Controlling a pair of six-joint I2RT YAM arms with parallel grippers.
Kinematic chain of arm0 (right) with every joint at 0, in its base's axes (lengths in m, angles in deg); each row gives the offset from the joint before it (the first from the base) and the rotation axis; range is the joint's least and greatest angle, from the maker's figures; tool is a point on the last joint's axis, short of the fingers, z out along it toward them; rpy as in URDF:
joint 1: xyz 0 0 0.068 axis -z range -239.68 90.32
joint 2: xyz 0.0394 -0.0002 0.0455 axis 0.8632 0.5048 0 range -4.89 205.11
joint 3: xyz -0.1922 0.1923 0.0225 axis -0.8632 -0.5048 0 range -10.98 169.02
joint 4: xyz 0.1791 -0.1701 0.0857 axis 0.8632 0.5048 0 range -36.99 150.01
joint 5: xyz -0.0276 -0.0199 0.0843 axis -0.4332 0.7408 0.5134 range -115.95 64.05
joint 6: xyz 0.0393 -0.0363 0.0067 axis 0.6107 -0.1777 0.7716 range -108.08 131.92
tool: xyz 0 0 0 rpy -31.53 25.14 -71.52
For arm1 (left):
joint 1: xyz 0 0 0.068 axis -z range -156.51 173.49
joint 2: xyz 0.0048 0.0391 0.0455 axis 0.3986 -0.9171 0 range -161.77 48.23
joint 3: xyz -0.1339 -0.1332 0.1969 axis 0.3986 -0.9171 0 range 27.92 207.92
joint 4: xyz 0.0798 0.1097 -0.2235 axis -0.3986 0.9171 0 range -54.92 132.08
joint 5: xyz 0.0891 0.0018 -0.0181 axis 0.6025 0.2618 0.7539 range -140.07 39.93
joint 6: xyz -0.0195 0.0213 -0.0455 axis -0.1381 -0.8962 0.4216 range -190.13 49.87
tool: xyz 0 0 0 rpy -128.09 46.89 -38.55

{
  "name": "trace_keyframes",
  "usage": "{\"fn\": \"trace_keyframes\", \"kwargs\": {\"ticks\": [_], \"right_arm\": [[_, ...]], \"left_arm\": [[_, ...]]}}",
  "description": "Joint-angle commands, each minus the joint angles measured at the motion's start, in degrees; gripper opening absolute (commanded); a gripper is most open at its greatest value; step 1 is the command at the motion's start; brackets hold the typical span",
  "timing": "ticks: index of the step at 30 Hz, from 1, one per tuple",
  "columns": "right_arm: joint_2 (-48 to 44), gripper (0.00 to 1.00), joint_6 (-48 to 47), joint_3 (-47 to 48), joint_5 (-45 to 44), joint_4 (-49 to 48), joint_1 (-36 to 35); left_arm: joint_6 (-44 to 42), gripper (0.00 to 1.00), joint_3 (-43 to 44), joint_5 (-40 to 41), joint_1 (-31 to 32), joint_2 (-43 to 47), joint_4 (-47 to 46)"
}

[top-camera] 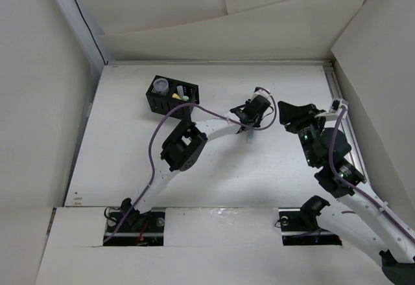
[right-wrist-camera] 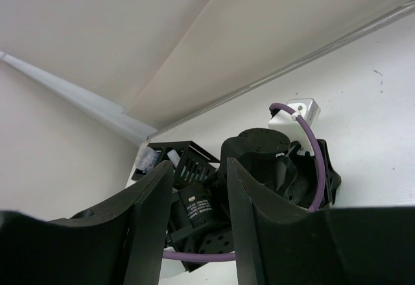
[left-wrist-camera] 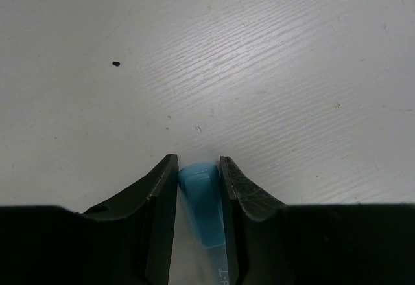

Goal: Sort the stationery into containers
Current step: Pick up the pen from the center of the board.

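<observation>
Left tool [top-camera: 248,131] [left-wrist-camera: 198,162]: the two fingers are clamped on one light blue stick [left-wrist-camera: 202,197] [top-camera: 250,137]. The stick's end is at the fingertips, and the rest runs back beneath the fingers. I cannot tell whether its end touches the surface.

Clearance, left tool: ahead of the fingertips the wrist view shows bare worktop, with one small dark speck [left-wrist-camera: 116,63] ahead and to the left. The tool is near the middle of the worktop, well apart from every edge.

Right tool [top-camera: 290,111] [right-wrist-camera: 198,168]: the fingers stand apart. It is just to the right of my left tool, near it but not touching. The left wrist fills the gap between its fingers. The right edge of the worktop and the upright panel [top-camera: 376,71] lie close on its far side.

Organizer [top-camera: 154,102] [right-wrist-camera: 188,159]: one black box, to the left of the left tool and farther out, near the back edge.

Count in the organizer:
- one clear jar [top-camera: 161,87] with a greyish lid
- one yellow stick [top-camera: 176,95]
- one pale green stick [top-camera: 184,97]

There is also one whitish-grey piece.
</observation>
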Motion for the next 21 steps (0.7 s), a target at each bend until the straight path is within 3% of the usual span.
{"fn": "trace_keyframes", "kwargs": {"ticks": [1, 8, 14, 21], "right_arm": [[-0.32, 0.45, -0.28, 0.72, 0.56, -2.34, 0.28], [0.21, 0.45, -0.28, 1.25, 1.09, -2.34, 0.28], [0.21, 0.45, -0.28, 1.25, 1.61, -2.34, 0.28], [0.21, 0.45, -0.28, 1.25, 1.62, -2.34, 0.28]], "left_arm": [[1.19, 0.15, -0.56, -0.49, 0.26, 2.45, 1.96], [2.86, 0.08, -7.05, 0.11, 0.26, 10.44, -2.95], [2.86, 0.08, -12.07, 2.93, 0.26, 20.29, -6.91], [3.92, 0.07, -15.76, 3.55, -6.31, 28.99, -6.91]]}}
